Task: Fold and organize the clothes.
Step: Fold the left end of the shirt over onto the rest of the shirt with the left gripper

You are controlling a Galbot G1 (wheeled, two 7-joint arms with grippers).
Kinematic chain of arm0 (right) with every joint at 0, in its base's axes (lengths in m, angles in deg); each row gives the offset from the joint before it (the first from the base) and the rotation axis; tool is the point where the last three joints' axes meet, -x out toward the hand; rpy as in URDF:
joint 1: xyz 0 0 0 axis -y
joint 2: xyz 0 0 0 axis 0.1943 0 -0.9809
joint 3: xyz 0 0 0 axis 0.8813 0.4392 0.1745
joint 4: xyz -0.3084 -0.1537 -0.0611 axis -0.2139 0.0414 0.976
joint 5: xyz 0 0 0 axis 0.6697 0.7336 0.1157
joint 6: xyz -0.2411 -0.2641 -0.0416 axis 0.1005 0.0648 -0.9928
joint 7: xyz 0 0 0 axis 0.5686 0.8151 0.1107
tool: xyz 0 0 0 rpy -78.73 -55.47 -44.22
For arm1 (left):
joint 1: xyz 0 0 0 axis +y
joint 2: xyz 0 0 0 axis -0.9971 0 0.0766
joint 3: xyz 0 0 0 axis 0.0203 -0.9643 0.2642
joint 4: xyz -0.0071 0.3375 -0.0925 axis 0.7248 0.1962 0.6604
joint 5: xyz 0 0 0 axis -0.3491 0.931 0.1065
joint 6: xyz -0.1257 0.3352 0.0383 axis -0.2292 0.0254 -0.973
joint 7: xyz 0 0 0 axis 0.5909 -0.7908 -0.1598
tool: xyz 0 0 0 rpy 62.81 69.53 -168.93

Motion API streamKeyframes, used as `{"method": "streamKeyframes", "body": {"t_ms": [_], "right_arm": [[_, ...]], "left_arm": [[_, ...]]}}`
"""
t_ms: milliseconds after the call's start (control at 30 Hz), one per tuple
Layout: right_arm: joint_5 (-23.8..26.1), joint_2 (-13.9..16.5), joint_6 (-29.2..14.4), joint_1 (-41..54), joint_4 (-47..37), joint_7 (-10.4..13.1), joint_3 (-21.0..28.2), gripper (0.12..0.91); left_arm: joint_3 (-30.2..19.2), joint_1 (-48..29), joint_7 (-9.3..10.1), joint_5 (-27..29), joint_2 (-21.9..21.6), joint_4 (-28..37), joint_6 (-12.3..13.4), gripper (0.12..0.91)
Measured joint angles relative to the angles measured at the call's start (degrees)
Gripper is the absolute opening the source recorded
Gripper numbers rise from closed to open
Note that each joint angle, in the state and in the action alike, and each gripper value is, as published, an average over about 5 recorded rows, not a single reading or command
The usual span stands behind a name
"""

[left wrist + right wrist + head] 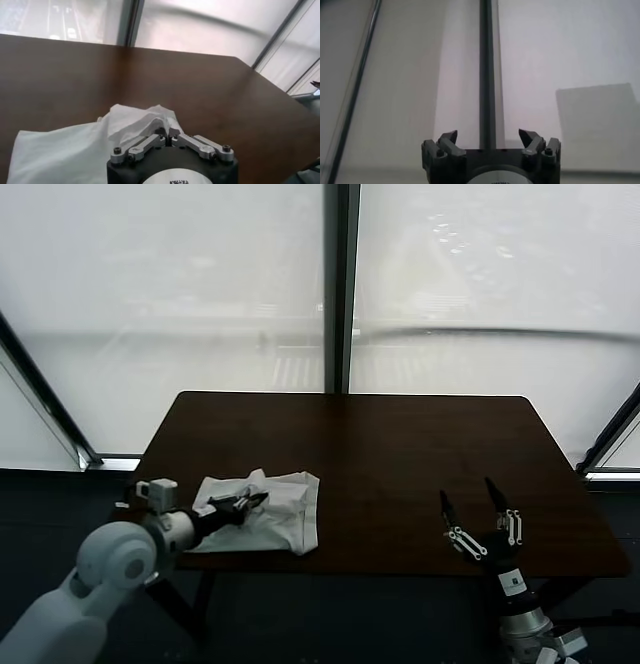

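Note:
The clothes, a white T-shirt point(275, 509), lie as a folded bundle near the front left of the dark table point(400, 454). My left gripper point(250, 502) rests on top of the bundle and is shut on a raised fold of the white T-shirt point(135, 125); in the left wrist view the cloth point(60, 155) bunches up right at the closed jaws of the left gripper point(167, 134). My right gripper point(479, 502) stands open at the table's front right, fingers pointing up, holding nothing. In the right wrist view the right gripper point(489, 134) faces the window.
Large bright windows with a dark centre post point(340, 284) stand behind the table. Bare tabletop stretches from the shirt to the right gripper and to the far edge. The table's front edge point(400, 572) runs just under both grippers.

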State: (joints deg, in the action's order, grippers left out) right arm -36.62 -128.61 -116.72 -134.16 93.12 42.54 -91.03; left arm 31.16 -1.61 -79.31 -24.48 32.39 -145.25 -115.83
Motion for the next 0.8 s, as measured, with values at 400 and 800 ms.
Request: {"method": "streamKeyframes", "body": {"t_ms": [400, 800], "right_arm": [[0.53, -0.51, 0.24, -0.72, 0.01, 0.53, -1.09, 0.907], [1.73, -1.56, 0.58, -0.41, -0.51, 0.67, -0.82, 0.907]], "left_arm": [[-3.87, -1.86, -0.95, 3.30, 3.38, 3.71, 0.00, 0.169], [-6.60, -1.85, -0.44, 6.65, 5.74, 4.51, 0.00, 0.224]]}}
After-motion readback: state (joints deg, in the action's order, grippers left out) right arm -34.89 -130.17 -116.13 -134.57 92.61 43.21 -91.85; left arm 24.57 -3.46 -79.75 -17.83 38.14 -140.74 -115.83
